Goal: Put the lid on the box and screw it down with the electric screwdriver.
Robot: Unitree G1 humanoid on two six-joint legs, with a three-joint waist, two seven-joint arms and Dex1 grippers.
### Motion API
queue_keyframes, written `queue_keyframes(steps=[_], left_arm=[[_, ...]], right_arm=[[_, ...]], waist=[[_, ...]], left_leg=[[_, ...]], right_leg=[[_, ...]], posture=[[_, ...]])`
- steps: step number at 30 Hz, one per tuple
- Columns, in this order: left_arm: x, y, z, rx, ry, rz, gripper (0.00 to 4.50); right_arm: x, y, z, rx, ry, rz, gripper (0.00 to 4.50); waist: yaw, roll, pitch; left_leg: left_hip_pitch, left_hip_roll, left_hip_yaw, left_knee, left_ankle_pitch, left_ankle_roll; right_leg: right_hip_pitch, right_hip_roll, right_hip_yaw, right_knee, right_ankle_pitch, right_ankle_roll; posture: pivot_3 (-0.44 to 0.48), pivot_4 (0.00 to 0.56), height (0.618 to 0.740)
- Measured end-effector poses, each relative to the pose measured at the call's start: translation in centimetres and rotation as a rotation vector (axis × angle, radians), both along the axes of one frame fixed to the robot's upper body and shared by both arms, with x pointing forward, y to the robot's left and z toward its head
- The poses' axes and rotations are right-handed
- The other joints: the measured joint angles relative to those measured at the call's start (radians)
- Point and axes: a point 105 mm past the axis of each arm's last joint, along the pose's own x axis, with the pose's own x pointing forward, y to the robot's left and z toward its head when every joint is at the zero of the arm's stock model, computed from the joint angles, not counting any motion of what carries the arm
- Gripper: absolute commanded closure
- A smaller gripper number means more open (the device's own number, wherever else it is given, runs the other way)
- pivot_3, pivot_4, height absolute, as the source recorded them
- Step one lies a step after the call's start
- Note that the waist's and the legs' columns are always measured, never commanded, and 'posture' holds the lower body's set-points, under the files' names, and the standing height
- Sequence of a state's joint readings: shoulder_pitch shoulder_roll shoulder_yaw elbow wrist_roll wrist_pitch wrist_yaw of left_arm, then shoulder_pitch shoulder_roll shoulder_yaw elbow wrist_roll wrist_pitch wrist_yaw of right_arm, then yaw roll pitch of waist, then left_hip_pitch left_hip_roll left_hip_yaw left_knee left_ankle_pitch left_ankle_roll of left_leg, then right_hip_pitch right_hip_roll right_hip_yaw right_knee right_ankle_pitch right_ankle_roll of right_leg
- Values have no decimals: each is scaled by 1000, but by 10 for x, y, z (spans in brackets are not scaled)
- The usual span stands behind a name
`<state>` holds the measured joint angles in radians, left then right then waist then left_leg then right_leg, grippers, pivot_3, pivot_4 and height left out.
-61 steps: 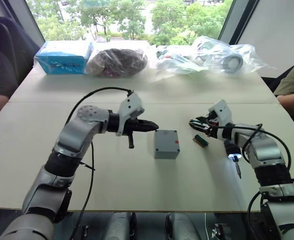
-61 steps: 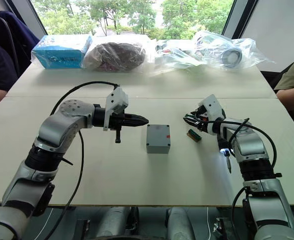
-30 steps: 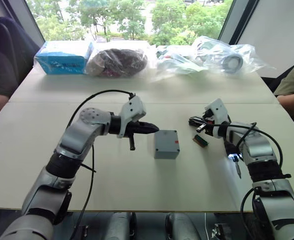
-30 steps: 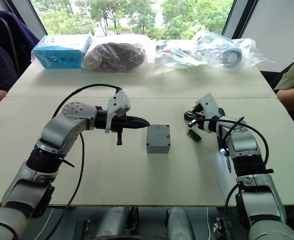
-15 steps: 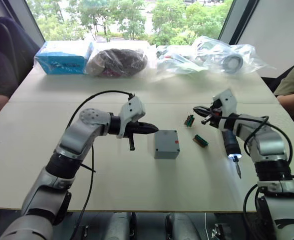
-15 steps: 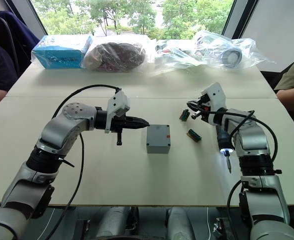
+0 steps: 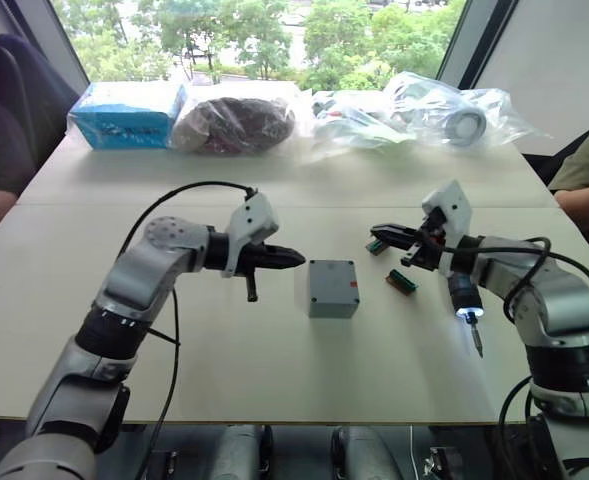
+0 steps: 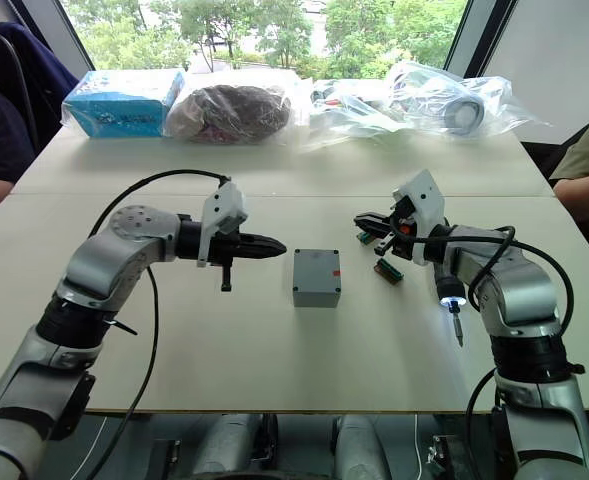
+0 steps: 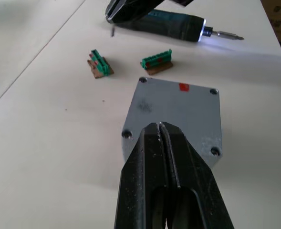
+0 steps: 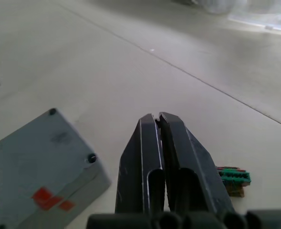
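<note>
The grey box (image 7: 332, 303) stands mid-table with the lid (image 9: 178, 109) lying flat on top; the lid has a red mark and screw holes at its corners. My left gripper (image 7: 299, 259) hovers shut just left of the box, its tip pointing at it. Right of and behind the box, my right gripper (image 7: 374, 231) is shut with nothing in it, its fingers (image 10: 150, 143) pressed together. The electric screwdriver (image 7: 461, 292) lies on the table under my right forearm, its tip light on and its bit pointing toward the near edge.
Two small green-and-brown connectors (image 7: 402, 281) (image 7: 374, 245) lie right of the box. A blue carton (image 7: 129, 112) and several plastic bags (image 7: 444, 110) line the far edge. A person's arm (image 7: 584, 205) rests at the right edge, and another person sits at the left.
My right gripper lifted off one connector, which now lies farther back, then reached left toward the box. My left gripper drew back slightly to the left. Box and screwdriver stayed put.
</note>
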<state>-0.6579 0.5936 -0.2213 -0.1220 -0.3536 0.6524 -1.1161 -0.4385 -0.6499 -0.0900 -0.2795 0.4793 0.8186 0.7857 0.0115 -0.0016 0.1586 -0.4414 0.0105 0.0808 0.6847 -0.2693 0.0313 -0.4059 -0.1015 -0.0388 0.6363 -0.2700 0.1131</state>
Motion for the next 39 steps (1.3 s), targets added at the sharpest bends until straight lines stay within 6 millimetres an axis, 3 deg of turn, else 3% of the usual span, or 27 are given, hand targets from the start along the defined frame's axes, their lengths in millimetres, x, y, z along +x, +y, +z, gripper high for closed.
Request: queue_keyframes(steps=[4,13,39], left_arm=[[-12,2,-1,13,24,-39,4500],[-12,-1,1,-1,21,-33,4500],[-8,-6,3,-25,15,-20,4500]], right_arm=[[-11,9,-6,-3,35,33,4460],[-14,19,-17,-19,71,71,4460],[-3,13,-32,-54,78,27,4460]], waist=[[3,0,0],[2,0,0],[1,0,0]], left_leg=[[0,-1,0,0,0,0],[0,0,0,0,0,0],[0,-1,0,0,0,0]], right_leg=[[1,0,0,0,0,0],[0,0,0,0,0,0],[0,0,0,0,0,0]], posture=[[0,150,740],[0,150,740],[0,150,740]])
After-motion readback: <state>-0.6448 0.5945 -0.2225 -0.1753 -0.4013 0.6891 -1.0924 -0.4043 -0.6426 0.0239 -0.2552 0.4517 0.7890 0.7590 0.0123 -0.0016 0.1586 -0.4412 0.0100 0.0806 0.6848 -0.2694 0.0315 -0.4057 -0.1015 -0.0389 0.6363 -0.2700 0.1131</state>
